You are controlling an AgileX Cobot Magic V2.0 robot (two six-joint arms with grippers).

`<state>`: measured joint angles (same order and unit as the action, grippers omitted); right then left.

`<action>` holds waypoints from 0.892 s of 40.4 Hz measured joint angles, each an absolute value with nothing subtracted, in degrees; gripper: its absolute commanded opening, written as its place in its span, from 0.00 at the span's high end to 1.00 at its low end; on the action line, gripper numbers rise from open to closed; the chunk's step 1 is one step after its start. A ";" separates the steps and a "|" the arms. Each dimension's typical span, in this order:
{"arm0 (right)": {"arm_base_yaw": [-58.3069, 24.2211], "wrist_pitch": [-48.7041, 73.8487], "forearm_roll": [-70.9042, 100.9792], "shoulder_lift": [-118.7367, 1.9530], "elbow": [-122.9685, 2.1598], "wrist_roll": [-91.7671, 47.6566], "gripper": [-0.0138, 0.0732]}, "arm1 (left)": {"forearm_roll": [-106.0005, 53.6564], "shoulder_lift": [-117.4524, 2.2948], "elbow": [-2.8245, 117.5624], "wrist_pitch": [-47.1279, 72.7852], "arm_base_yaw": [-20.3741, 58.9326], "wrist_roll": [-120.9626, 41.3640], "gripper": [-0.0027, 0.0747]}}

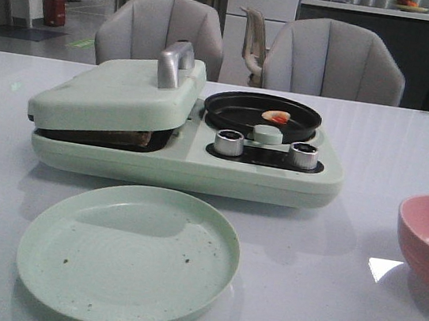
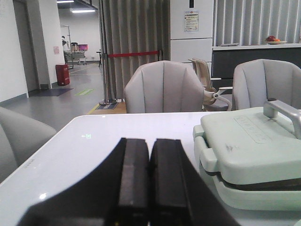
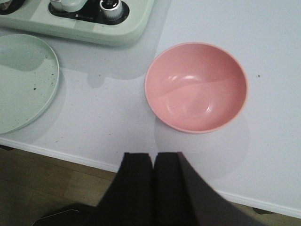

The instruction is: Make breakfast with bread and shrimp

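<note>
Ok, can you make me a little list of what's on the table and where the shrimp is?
machine: pale green breakfast maker, lid down on brown bread
pan: round black pan holding the small pink-orange shrimp
plate: round pale green plate, bare apart from crumbs
bowl: pink bowl, nothing in it
left gripper: shut, holding nothing
right gripper: shut, holding nothing

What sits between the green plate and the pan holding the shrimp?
In the front view, the breakfast maker's control panel lies between the plate and the pan with the shrimp.
</note>
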<state>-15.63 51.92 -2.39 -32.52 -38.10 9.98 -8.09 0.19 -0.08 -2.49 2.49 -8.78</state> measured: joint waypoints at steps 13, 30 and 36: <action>-15.63 51.61 -2.54 -31.92 -37.64 9.98 0.79 | -8.09 0.19 -0.08 -2.49 2.49 -8.78 0.84; -1.58 18.29 -6.74 -5.90 -9.26 8.80 0.79 | -8.09 0.19 -0.08 -2.49 2.49 -8.78 0.84; -1.46 7.30 -6.74 0.04 -0.38 8.80 0.79 | -8.18 0.19 -0.08 -2.49 2.49 -8.78 0.84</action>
<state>-1.46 7.30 -6.74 0.04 -0.38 8.80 -8.18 0.19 -0.08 -2.49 2.49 -8.78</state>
